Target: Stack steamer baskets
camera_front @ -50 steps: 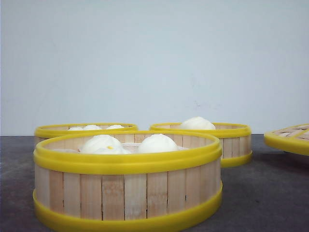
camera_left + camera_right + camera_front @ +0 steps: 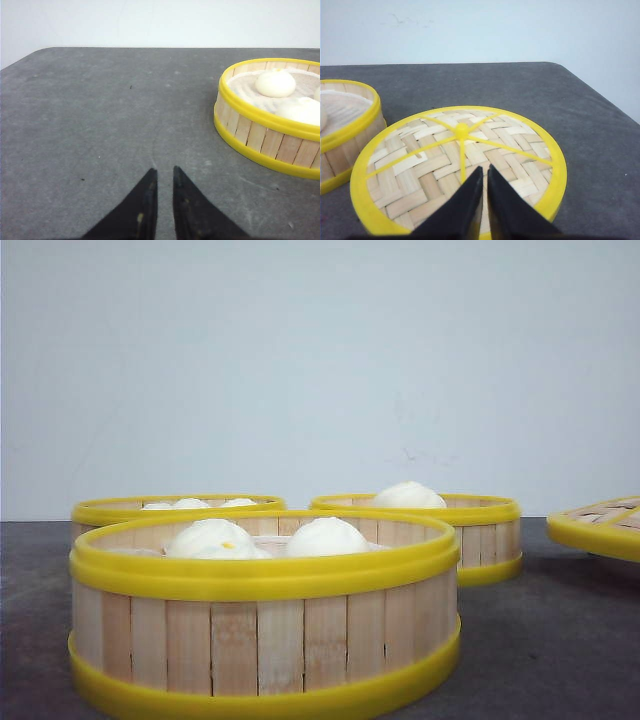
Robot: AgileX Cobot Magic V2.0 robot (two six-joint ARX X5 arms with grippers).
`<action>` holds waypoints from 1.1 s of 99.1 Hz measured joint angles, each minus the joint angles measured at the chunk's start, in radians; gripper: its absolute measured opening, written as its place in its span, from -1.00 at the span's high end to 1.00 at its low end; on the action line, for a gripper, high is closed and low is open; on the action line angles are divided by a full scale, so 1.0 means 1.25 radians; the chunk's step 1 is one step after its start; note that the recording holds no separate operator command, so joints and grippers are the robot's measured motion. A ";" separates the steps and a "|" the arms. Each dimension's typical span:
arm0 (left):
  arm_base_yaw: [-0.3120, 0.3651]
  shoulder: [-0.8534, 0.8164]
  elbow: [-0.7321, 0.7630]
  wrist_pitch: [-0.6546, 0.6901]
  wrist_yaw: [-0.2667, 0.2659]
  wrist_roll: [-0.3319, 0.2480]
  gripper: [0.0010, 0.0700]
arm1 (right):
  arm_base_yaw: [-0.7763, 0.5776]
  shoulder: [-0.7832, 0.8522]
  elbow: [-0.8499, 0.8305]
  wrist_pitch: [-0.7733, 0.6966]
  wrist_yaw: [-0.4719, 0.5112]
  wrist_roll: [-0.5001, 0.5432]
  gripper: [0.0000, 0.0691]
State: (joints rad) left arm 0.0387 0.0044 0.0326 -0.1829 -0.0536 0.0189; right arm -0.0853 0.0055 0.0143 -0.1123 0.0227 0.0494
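I see 3 steamer baskets (image 2: 265,615) unstacked, filling the lower frame; left gripper (image 2: 164,175) and right gripper (image 2: 485,175) nearly closed, empty. I'd open wide, grip opposite rims.

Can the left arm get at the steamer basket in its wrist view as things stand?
Probably yes. The left claw hangs over bare table with its fingers close together, and nothing lies between it and the steamer basket. It would have to open first.
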 joint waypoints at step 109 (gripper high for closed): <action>0.000 0.000 0.000 0.000 0.000 -0.028 0.94 | 0.000 0.000 0.000 0.028 -0.023 0.045 0.97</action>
State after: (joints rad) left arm 0.0387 0.0044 0.0326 -0.1825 -0.0532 -0.0158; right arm -0.0853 0.0055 0.0143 -0.0769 -0.0055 0.1062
